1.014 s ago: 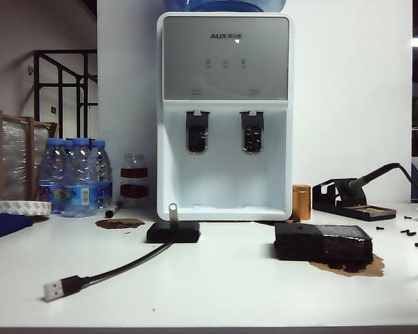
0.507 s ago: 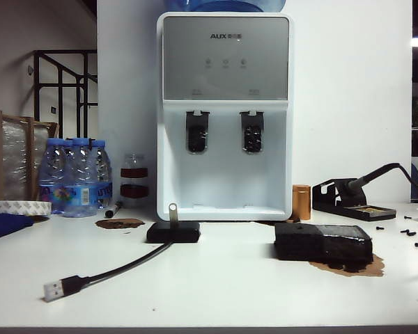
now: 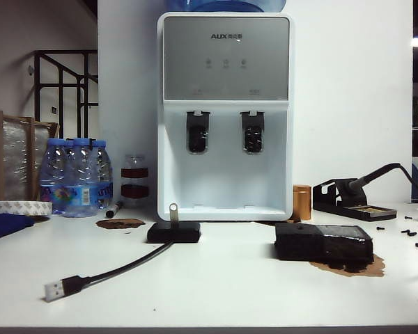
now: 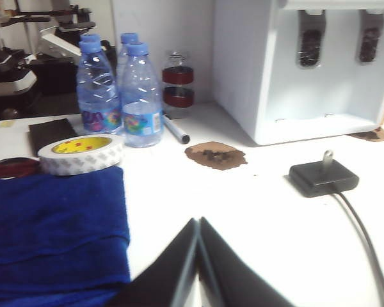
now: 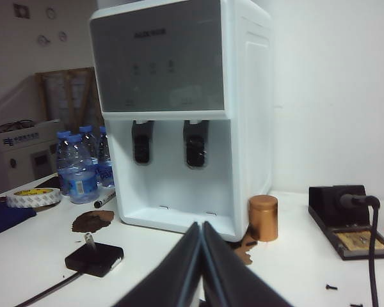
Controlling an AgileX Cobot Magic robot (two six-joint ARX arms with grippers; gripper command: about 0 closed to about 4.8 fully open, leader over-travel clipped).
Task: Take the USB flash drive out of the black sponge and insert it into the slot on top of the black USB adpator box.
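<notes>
Left tool (image 4: 198, 256) pinched closed on nothing, hovering above the worktop (image 3: 223, 285) near the blue cloth (image 4: 51, 236). Drive (image 3: 173, 213) upright in the slot of the box (image 3: 173, 232), sponge (image 3: 323, 243) well apart to the right and without it. Right tool (image 5: 201, 262) likewise closed and empty, clear of both; task judged done.

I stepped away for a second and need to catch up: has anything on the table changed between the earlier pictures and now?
Nothing visibly changed. The flash drive stands upright in the adaptor box, the sponge lies to its right, and the cable plug lies as before. Neither arm shows in the exterior view; in the wrist views the left claw and right claw are both shut and empty.
</notes>
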